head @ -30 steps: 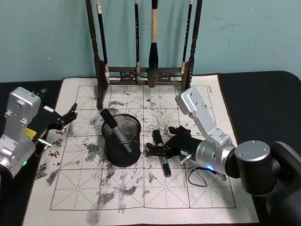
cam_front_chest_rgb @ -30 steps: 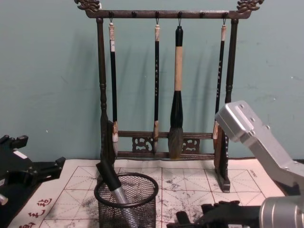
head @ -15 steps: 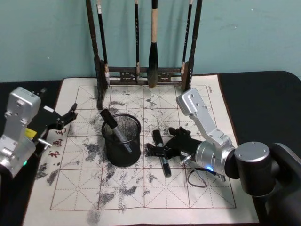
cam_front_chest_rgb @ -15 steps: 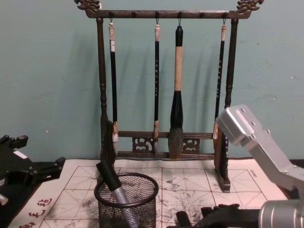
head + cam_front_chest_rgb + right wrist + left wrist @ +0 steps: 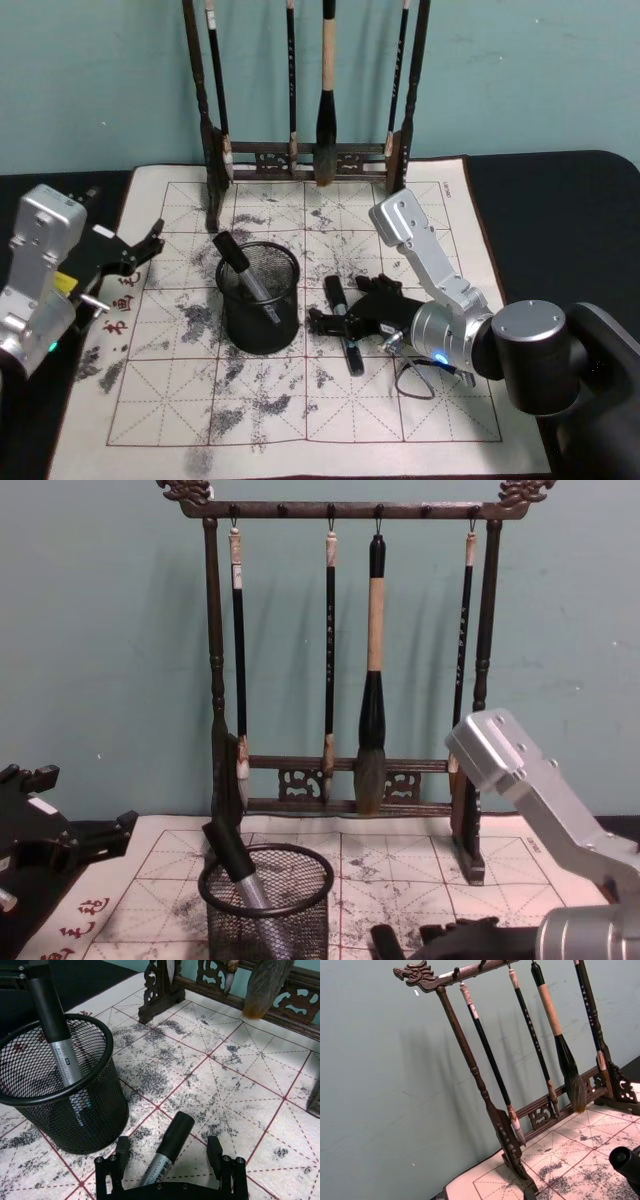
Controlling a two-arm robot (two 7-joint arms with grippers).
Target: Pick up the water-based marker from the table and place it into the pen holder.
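Fingers of our right gripper stand open, having eased down astride the marker lying mid-mat just beside the holder; we judge closing comes next. Our left gripper waits at the counter's left edge.

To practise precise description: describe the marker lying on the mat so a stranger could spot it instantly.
On the red-gridded mat, find the black mesh pen holder. Beside it on the robot's right, a marker lies flat within the open right gripper. Unlike the other marker, standing tilted inside the holder, it rests on the mat.
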